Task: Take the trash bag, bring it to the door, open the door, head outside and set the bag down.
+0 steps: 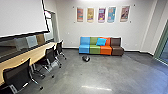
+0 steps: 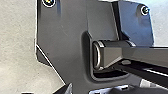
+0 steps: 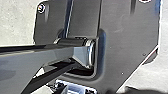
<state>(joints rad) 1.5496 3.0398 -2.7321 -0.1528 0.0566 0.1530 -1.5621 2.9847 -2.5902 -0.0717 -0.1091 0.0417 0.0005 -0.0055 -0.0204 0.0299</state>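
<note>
Pretty sure that's your trash bag (image 1: 86, 58) almost dead ahead near the modular sofa (image 1: 94, 50), neither arm clearly closer; can't tell whether either gripper is open.

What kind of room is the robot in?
It looks like an office meeting room or lounge: there's a long wooden table with black chairs along it, and a colorful sofa by the wall.
</note>
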